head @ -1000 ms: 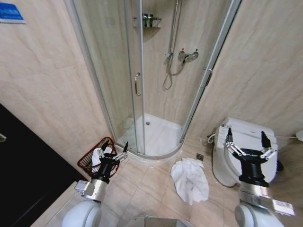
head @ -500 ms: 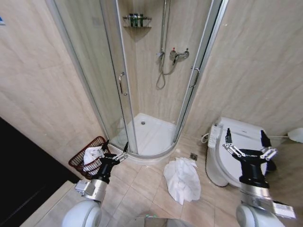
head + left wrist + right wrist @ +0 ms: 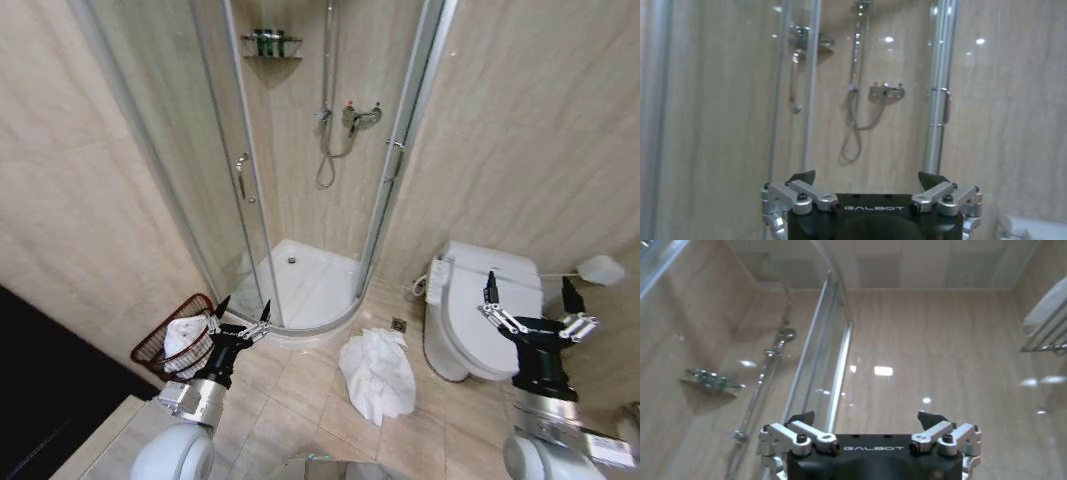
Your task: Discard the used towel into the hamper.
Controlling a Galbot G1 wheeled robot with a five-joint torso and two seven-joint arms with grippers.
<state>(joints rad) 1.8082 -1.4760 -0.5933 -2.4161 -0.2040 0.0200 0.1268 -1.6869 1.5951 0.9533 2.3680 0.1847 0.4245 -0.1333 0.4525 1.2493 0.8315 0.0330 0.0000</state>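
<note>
White towel point(image 3: 377, 373) crumpled on beige floor tiles, between the shower tray point(image 3: 305, 287) and the toilet point(image 3: 478, 310), seen from the head camera. Dark red-brown wire hamper point(image 3: 158, 350) against the left wall, beside the glass shower door point(image 3: 215, 170), well apart from the towel on the floor and already holding something white. Left gripper point(image 3: 243, 320) raised just beside the hamper, jaws spread, nothing between them. Right gripper point(image 3: 531, 308) held up in front of the toilet, jaws spread wide and empty. From the left wrist camera: left gripper point(image 3: 869, 179) with open fingers, facing the shower hose point(image 3: 855, 125) and tap point(image 3: 885, 91) behind glass. From the right wrist camera: right gripper point(image 3: 868, 418) open too, pointed up at a beige wall, a glass panel edge point(image 3: 823, 355) and a towel rail point(image 3: 1048, 342) to one side.
</note>
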